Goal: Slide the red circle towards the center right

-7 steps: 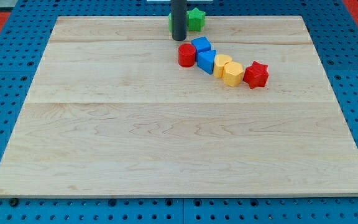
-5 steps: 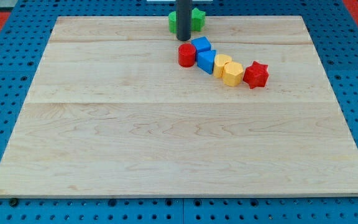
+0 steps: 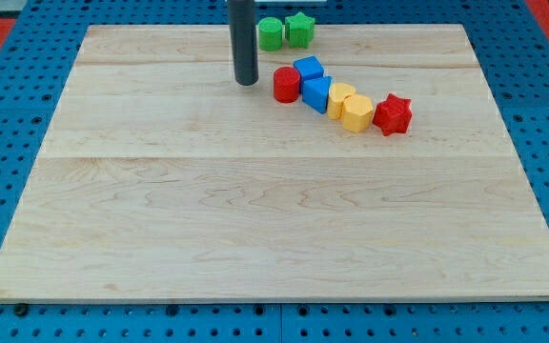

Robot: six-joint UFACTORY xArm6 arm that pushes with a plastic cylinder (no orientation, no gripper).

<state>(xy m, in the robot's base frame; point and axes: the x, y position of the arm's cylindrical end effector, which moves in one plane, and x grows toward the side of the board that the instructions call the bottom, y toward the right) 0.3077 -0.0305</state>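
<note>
My tip (image 3: 246, 82) rests on the tabletop (image 3: 255, 219) just left of the red circle (image 3: 286, 85), apart from it; no hand is fitted.

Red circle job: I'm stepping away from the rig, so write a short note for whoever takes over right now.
My tip is down on the board, just to the view's left of the red circle, with a small gap, not touching.
The red circle sits near the view's top centre, against the blue blocks; yellow blocks and a red star trail to the right.
Done: tip placed on the circle's left.
Left: the whole push to the centre right; the blue blocks block the straight path.
</note>
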